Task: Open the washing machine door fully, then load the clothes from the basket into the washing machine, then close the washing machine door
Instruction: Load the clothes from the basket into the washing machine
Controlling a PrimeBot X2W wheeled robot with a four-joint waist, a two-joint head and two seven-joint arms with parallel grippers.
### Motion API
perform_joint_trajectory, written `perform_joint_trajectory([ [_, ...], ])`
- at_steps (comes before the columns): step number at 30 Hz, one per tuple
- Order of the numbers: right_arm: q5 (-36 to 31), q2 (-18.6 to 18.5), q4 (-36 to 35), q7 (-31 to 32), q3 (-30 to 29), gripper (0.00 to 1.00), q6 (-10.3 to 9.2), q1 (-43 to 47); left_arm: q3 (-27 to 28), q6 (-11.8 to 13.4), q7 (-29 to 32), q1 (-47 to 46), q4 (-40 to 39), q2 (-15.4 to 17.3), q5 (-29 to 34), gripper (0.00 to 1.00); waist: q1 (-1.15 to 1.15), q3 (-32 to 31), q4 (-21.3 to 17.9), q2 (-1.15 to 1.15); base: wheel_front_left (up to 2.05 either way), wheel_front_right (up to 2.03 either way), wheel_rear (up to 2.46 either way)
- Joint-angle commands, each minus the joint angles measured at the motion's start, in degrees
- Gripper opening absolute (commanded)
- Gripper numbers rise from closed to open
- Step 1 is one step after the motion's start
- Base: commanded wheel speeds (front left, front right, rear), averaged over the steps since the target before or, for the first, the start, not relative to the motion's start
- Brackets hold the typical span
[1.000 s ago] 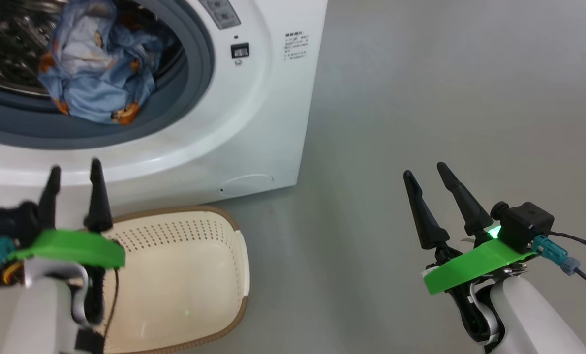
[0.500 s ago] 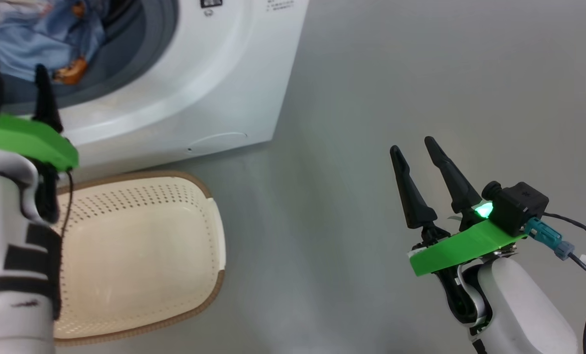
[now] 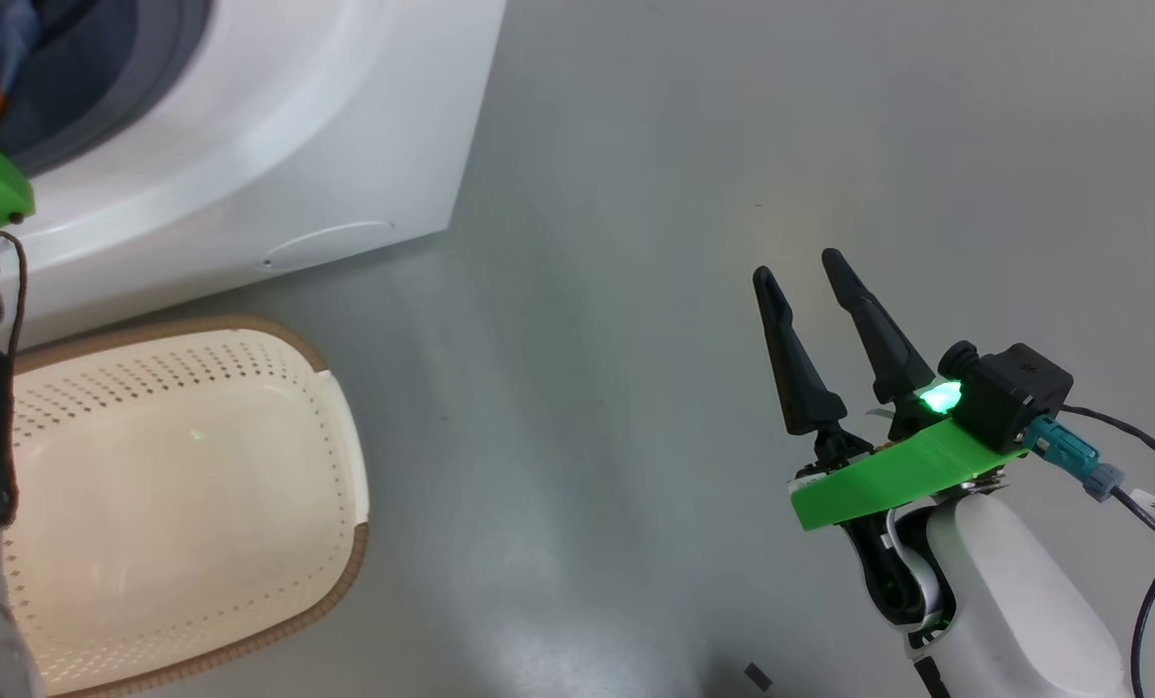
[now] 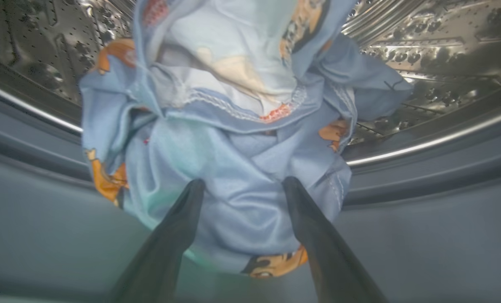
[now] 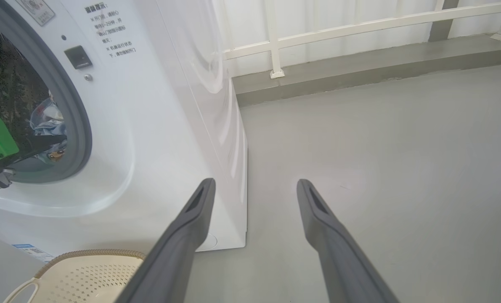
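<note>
Because the clothes point(image 4: 233, 126) are soft and floppy, the left gripper point(image 4: 244, 182), wide open, should pinch a thick fold.

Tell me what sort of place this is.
Likely a laundry spot on a balcony or utility area: a washing machine, a basket on bare grey floor, a white railing behind.
</note>
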Motion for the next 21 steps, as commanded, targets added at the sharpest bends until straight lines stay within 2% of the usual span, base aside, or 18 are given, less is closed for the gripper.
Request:
perform_joint_trajectory([
  [1, -0.1, 0.1, -1.5, -0.4, 0.8, 1.0, 0.26, -0.1, 0.1, 0.5, 0.4, -0.8, -0.6, 2.3, 0.6, 1.0, 0.0, 0.7, -0.8, 0.0, 0.0, 0.0, 0.0],
  [3, -0.1, 0.2, -1.5, -0.4, 0.7, 1.0, 0.26, 0.0, -0.4, 0.7, 0.9, -1.8, 0.6, 2.4, 0.9, 1.0, 0.0, 0.9, -1.1, 0.0, 0.0, 0.0, 0.0],
  [4, -0.1, 0.3, -1.5, -0.4, 0.7, 1.0, 0.26, 0.0, -0.5, 0.7, 0.8, -2.2, 1.0, 2.5, 0.9, 0.88, 0.0, 0.9, -1.1, 0.0, 0.0, 0.0, 0.0],
  [5, -0.1, 0.3, -1.5, -0.4, 0.7, 1.0, 0.26, 0.0, -0.7, 0.7, 0.7, -2.5, 1.5, 2.6, 0.9, 0.5, 0.0, 1.0, -1.2, 0.0, 0.0, 0.0, 0.0],
  [6, -0.2, 0.3, -1.5, -0.4, 0.7, 1.0, 0.26, 0.1, -0.8, 0.7, 0.5, -2.8, 1.8, 2.6, 1.0, 0.33, 0.0, 1.0, -1.2, 0.0, 0.0, 0.0, 0.0],
  [7, -0.2, 0.4, -1.6, -0.4, 0.7, 1.0, 0.26, 0.1, -1.1, 0.5, 0.0, -3.0, 2.0, 2.7, 1.1, 0.0, 0.0, 1.1, -1.2, 0.0, 0.0, 0.0, 0.0],
  [14, -0.2, 0.5, -1.8, -0.4, 0.9, 1.0, 0.26, 0.1, -2.8, -1.8, -5.7, -5.9, 2.1, 3.8, 1.9, 0.0, 0.0, 2.2, -1.2, 0.0, 0.0, 0.0, 0.0],
  [21, 0.3, 0.6, -2.7, -0.4, 1.6, 1.0, 0.26, -0.2, -5.2, -3.6, -7.4, -11.9, 1.7, 6.1, 3.5, 0.0, 0.0, 6.3, -2.5, 0.0, 0.0, 0.0, 0.0],
])
